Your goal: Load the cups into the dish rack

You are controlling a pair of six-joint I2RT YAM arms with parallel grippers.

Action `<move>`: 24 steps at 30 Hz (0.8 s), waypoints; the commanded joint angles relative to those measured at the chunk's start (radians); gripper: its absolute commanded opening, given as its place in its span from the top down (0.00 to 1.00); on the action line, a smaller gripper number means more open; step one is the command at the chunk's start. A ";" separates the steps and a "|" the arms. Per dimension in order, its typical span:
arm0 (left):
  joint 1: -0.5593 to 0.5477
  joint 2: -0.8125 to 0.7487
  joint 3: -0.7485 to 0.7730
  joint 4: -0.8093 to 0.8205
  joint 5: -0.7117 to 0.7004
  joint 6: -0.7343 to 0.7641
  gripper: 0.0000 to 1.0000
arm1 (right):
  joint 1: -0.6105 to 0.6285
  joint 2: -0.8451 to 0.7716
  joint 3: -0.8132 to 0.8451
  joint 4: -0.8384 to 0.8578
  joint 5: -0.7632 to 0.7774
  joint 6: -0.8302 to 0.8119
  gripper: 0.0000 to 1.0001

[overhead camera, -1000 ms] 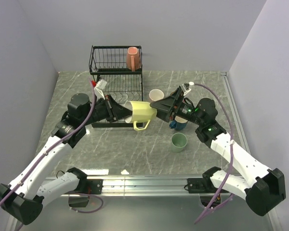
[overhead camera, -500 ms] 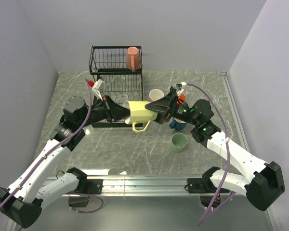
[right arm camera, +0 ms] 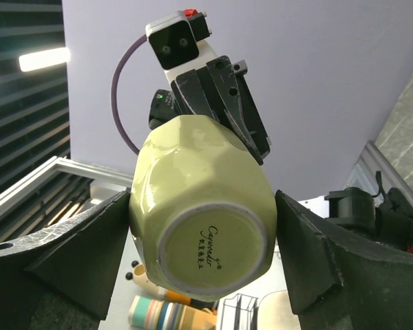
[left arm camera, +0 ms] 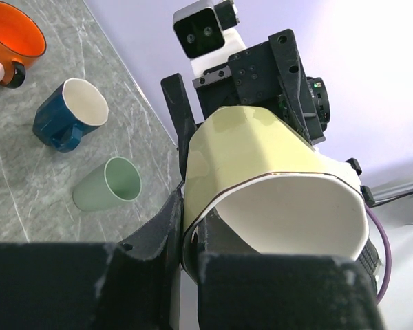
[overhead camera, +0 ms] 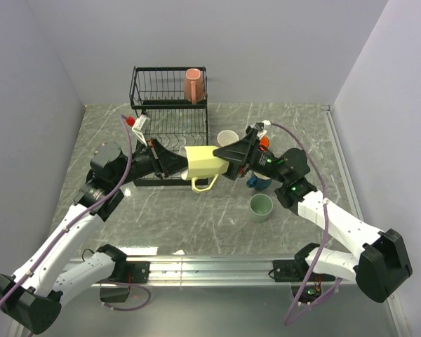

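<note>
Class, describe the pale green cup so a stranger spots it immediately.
Start at the black dish rack at the table's far side. Come right and nearer, past the blue cup, to the pale green cup. Unlike that one, it is handleless.

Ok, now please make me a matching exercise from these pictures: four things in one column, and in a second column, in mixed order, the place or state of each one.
Things
1. pale yellow cup
2. pale green cup
3. blue cup
4. dish rack

Places or states
A. has a pink cup in its upper basket
B. on the table, has no handle
C. in the air between the left gripper and the right gripper
D. on the table, white inside, has a handle

Pairs: 1-C, 2-B, 3-D, 4-A
</note>
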State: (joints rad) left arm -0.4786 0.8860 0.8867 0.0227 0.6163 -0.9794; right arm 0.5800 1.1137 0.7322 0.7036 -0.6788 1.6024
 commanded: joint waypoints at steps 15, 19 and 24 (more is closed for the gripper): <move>-0.029 0.037 -0.020 0.089 0.077 0.034 1.00 | 0.046 0.081 0.105 0.226 -0.084 0.105 0.48; -0.029 0.045 -0.017 0.077 0.071 0.047 1.00 | 0.046 0.107 0.145 0.214 -0.113 0.097 0.41; -0.032 0.053 -0.017 0.072 0.062 0.051 1.00 | 0.057 0.130 0.183 0.168 -0.142 0.065 0.36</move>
State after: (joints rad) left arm -0.4660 0.8963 0.8715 0.0738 0.6003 -0.9657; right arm 0.5724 1.2327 0.8101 0.8085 -0.7658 1.6485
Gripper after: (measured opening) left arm 0.106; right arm 0.861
